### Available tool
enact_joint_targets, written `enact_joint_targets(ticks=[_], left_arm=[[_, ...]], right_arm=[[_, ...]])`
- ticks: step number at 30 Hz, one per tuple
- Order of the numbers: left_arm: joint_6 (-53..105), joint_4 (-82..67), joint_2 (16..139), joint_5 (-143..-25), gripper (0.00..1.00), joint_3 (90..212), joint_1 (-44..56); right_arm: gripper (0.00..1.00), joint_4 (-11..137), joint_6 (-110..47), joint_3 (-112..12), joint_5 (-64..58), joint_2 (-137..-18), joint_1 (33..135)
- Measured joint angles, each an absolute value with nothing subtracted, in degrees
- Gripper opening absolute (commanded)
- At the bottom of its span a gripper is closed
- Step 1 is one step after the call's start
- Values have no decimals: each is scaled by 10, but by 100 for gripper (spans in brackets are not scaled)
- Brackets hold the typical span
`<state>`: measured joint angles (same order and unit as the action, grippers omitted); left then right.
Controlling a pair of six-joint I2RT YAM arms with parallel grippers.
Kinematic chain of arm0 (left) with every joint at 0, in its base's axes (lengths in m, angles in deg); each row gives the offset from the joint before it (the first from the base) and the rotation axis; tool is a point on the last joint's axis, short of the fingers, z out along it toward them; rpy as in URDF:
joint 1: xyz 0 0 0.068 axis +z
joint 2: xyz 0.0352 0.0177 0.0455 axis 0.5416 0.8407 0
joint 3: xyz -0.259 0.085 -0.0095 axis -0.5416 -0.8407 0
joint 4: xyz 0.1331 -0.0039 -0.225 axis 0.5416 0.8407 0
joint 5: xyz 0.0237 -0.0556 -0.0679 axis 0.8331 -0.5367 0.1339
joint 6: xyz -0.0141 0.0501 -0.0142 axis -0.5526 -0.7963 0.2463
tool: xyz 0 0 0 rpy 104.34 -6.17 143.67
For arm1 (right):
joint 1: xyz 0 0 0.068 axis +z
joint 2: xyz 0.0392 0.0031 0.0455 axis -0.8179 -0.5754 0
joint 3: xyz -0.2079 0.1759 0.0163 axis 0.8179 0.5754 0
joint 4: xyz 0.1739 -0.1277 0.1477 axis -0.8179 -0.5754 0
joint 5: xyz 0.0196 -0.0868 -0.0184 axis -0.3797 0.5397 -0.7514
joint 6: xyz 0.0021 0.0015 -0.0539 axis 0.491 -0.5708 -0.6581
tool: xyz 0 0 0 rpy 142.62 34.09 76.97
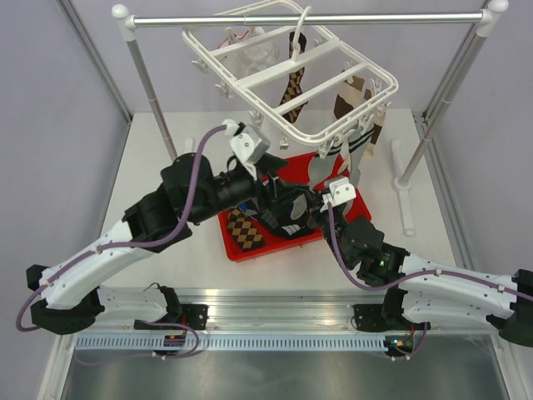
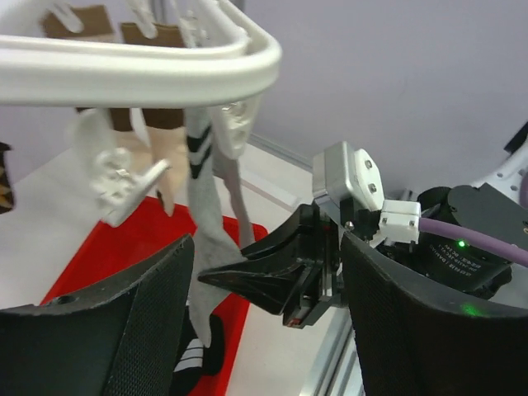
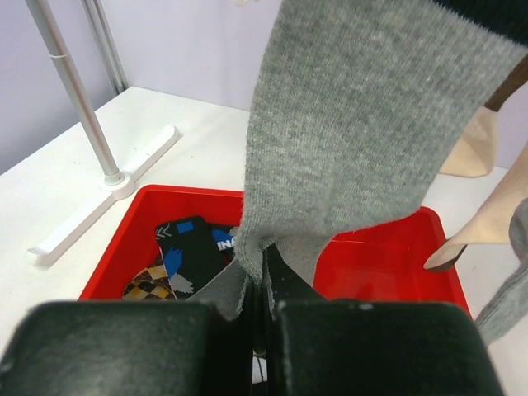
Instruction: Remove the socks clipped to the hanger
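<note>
The white hanger (image 1: 291, 71) hangs tilted from the metal rail; its rim also shows in the left wrist view (image 2: 165, 66). A grey sock (image 3: 355, 124) with black stripes hangs from a clip at the hanger's front edge (image 1: 333, 158). My right gripper (image 3: 264, 280) is shut on the lower end of this sock, over the red tray (image 1: 358, 208). My left gripper (image 2: 266, 247) is open and empty, its pads (image 2: 124, 330) still short of the right gripper's fingers and the grey sock (image 2: 202, 223). An argyle sock (image 1: 293, 83) and a brown-cream sock (image 1: 354, 96) still hang clipped.
In the red tray (image 3: 388, 264) lie a black sock with blue and white marks (image 3: 186, 252) and an argyle sock (image 1: 243, 229). The silver rail stand's foot (image 3: 107, 190) rests on the table right of the tray. An empty white clip (image 2: 115, 177) dangles close by.
</note>
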<state>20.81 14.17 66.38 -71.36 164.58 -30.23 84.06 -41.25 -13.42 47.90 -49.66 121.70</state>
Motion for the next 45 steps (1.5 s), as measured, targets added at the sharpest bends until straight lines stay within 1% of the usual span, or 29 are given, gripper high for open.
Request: enact_joint_targets(ticks=[5, 10, 16, 26, 33, 45], left_arm=[[209, 129, 720, -793, 77, 1648, -302], [209, 129, 753, -819, 77, 1683, -300], [217, 107, 786, -785, 77, 1714, -301], [219, 62, 802, -695, 78, 1705, -301], [217, 31, 801, -687, 77, 1685, -301], [195, -38, 820, -697, 80, 1667, -301]], right_arm=[[1, 839, -410, -137, 487, -497, 1220], [1, 851, -403, -137, 503, -482, 1220], [1, 847, -399, -136, 504, -455, 1223], [1, 806, -394, -122, 477, -389, 1226], [1, 781, -382, -121, 459, -359, 1226], [1, 755, -373, -120, 425, -355, 1226]])
